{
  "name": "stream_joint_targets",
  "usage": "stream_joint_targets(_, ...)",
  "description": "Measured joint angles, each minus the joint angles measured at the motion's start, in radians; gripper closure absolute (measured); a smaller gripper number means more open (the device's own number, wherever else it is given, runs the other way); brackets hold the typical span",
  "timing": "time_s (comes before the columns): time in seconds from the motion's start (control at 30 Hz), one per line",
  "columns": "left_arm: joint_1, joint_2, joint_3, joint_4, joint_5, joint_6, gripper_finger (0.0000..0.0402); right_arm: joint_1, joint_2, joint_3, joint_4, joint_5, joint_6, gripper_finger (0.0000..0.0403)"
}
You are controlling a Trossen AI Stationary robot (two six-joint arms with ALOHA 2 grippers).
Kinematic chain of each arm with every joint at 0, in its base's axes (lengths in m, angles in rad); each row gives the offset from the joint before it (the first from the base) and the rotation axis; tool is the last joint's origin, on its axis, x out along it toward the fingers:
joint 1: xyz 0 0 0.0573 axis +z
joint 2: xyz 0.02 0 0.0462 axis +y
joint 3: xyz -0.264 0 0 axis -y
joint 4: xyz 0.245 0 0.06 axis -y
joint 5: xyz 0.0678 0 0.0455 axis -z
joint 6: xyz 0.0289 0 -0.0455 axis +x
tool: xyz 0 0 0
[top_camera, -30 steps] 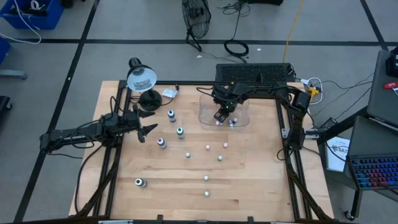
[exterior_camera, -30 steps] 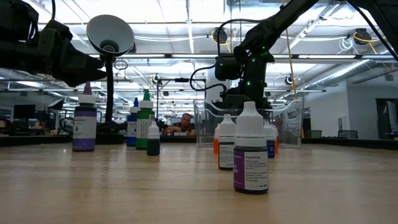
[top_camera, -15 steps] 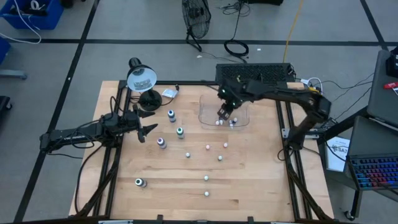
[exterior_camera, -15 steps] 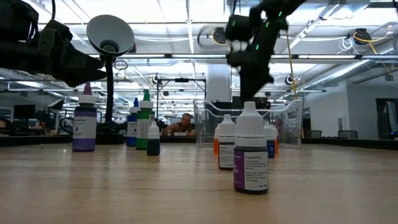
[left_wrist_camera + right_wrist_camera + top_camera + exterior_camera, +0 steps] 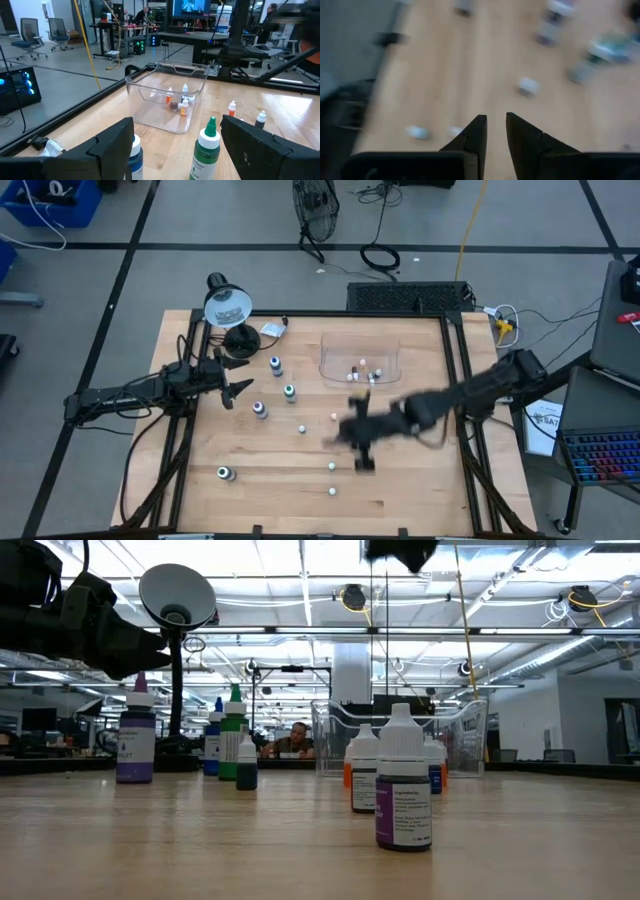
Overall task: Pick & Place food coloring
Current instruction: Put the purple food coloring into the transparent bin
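From overhead I see the right gripper (image 5: pixel 362 448) out over the middle of the table (image 5: pixel 400 490), well clear of the clear tray (image 5: pixel 360 380), among the scattered food coloring bottles (image 5: pixel 332 466). Its own wrist camera gives me what the top view cannot: the two fingers (image 5: pixel 476 134) nearly together, a narrow gap between them and nothing in it.

The left gripper (image 5: pixel 236 388) waits beside the desk lamp (image 5: pixel 228 306), jaws wide apart, empty. Its wrist camera shows a green-topped bottle (image 5: pixel 205 150) and a blue one (image 5: pixel 134 156) close ahead, and beyond them the tray with several small bottles (image 5: pixel 182 102) inside, some lying on their sides.

The table-level camera shows the left arm at upper left and only a dark piece of the right arm at the top edge, but gives bottle heights: a white-capped bottle (image 5: pixel 403 780) nearest, a purple one (image 5: pixel 136 740) under the lamp. A person (image 5: pixel 296 738) sits far behind the tray.
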Motion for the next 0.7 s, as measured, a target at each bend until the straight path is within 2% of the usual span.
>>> stream_joint_targets(0.13,0.0,0.0,0.0,-0.001,0.0,0.0,0.0105,0.16,0.077,0.0,0.264,-0.004,-0.012,0.0357)
stream_joint_targets(0.27,0.0,0.0,0.0,-0.001,0.0,0.0,0.0105,0.268,0.176,0.0,0.503,-0.028,-0.096,0.0367)
stream_joint_targets(0.37,0.0,0.0,0.0,-0.001,0.0,0.0,0.0105,0.299,0.239,0.0,0.574,0.088,-0.08,0.0371)
stream_joint_targets(0.4,0.0,0.0,0.0,-0.001,0.0,0.0,0.0105,0.3,0.254,0.002,0.565,0.124,-0.06,0.037)
stream_joint_targets(0.5,0.0,0.0,0.0,-0.001,0.0,0.0,0.0105,0.295,0.308,0.018,0.494,0.136,0.008,0.0344)
stream_joint_targets(0.7,0.0,0.0,0.0,-0.001,0.0,0.0,0.0105,0.273,0.347,0.067,0.3,0.131,0.064,0.0239)
